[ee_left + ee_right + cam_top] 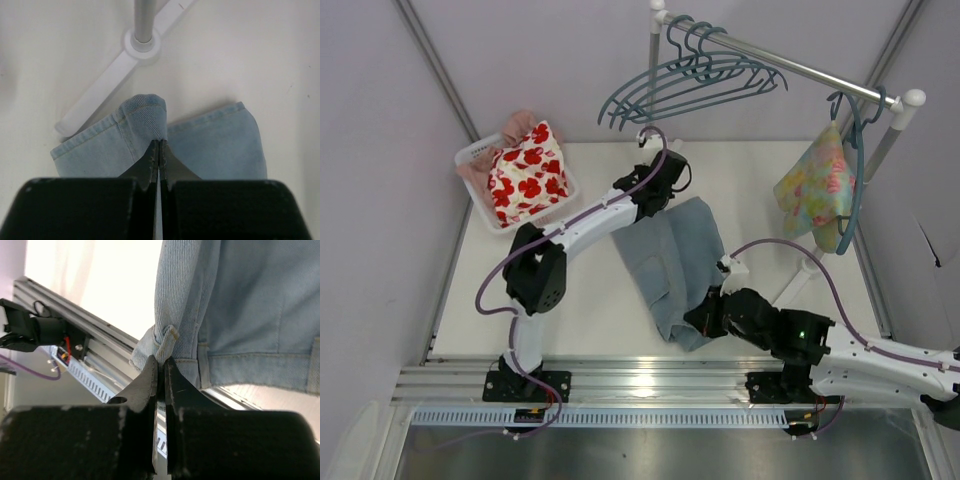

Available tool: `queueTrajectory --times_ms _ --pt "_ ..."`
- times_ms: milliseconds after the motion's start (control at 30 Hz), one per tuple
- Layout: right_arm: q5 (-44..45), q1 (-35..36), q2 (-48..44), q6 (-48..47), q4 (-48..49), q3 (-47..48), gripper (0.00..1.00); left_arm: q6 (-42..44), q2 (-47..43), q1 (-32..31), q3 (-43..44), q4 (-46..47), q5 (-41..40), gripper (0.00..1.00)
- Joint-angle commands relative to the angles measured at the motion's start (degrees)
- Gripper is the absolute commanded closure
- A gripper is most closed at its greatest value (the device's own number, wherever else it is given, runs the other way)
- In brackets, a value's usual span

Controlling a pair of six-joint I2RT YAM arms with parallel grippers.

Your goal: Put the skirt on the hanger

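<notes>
Your left gripper (pixel 159 143) clamps the far edge of the light blue faded denim skirt (pixel 677 250) and your right gripper (pixel 161 361) the near edge, likely to lift it spread.

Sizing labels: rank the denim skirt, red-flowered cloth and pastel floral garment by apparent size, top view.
1. denim skirt
2. pastel floral garment and red-flowered cloth: alike; garment hangs nearer, so unranked.
</notes>
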Motion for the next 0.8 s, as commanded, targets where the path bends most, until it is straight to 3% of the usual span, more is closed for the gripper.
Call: queueTrajectory --times_ms 0,167,300,500,767 --pt "7.48 2.74 -0.08 4.18 -5.15 0.51 1.0 -1.41 1.87 -0.4 6.93 -0.05 -2.28 1.0" --pt "7.94 2.83 0.89 1.29 -3.68 2.0 1.0 -3.16 1.27 -0.85 5.82 -0.58 -3.51 1.0" --pt "4.79 3.18 6.41 -3.54 0.98 4.55 1.0 -3.17 -4.7 0.65 -4.25 2.57 -2.11 1.0" --pt "1.53 5.9 16.26 -8.12 10.3 9.73 1.0 -1.5 -19.89 6.09 -21.4 8.64 -0.44 1.0" --pt "-4.18 8.72 32.24 -11.55 17.69 20.19 1.0 2.01 -31.52 17.34 -33.99 12.51 4.57 1.0"
